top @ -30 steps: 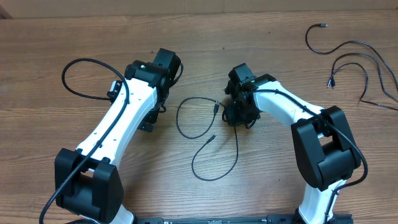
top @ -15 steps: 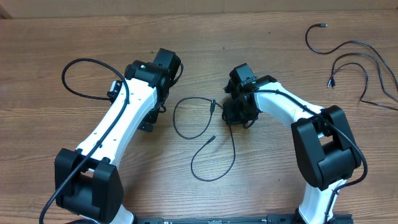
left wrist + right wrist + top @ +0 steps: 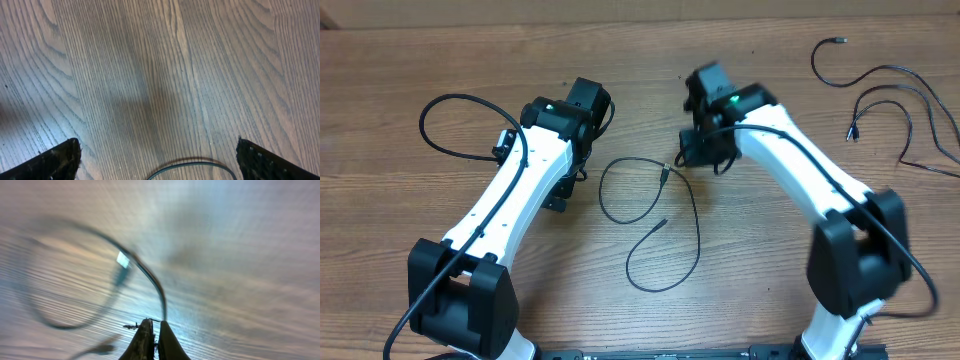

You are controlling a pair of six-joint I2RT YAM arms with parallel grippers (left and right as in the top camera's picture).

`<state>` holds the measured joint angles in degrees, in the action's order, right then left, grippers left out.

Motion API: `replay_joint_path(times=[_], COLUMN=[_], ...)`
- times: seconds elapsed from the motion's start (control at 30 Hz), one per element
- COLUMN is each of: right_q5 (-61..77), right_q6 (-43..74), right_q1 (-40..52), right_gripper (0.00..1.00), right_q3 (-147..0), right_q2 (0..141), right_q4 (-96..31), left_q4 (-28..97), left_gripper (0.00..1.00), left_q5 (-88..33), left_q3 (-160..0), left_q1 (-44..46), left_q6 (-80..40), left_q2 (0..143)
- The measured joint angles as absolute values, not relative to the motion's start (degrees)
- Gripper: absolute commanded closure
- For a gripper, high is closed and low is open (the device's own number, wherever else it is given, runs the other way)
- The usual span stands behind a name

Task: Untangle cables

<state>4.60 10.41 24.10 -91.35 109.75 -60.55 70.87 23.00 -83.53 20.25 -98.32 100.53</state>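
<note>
Risk: right gripper (image 3: 152, 330) jaws pinched shut, empty, above looped cable (image 3: 699, 235) mid-tabletop (image 3: 750, 285); it may slip out, or plug (image 3: 661, 223) snags the crossing, tightening it; left gripper (image 3: 157, 157) jaws fully spread, empty.

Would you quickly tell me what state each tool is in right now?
Left tool: open, holding nothing.
Right tool: closed, holding nothing.
</note>
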Motion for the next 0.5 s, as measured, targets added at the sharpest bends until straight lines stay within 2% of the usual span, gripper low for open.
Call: replay_joint_path(times=[0.07,0.2,0.33,0.5], right_q5=[4.0,3.3,2.8,2.7], right_q6=[10.5,10.6,10.5,10.5], right_q1=[24.1,24.1,24.1,24.1], right_gripper=[0.96,0.61,0.26,0.22], right_q3=[-95.4,-97.5,-97.5,-95.3], right_q2=[105.4,100.2,101.1,102.1], right_q4=[-60.5,-61.4,-64.0,-64.1], left_q4=[70.9,70.9,70.9,70.9], left_gripper=[0.01,0.00,0.00,0.01], left_q5=[23.0,23.0,23.0,23.0], left_q3=[-83.5,-83.5,-83.5,-83.5], left_q1=[20.3,20.3,20.3,20.3], left_q6=[-98.3,-98.3,-98.3,-98.3], left_q2=[100.5,100.5,100.5,100.5])
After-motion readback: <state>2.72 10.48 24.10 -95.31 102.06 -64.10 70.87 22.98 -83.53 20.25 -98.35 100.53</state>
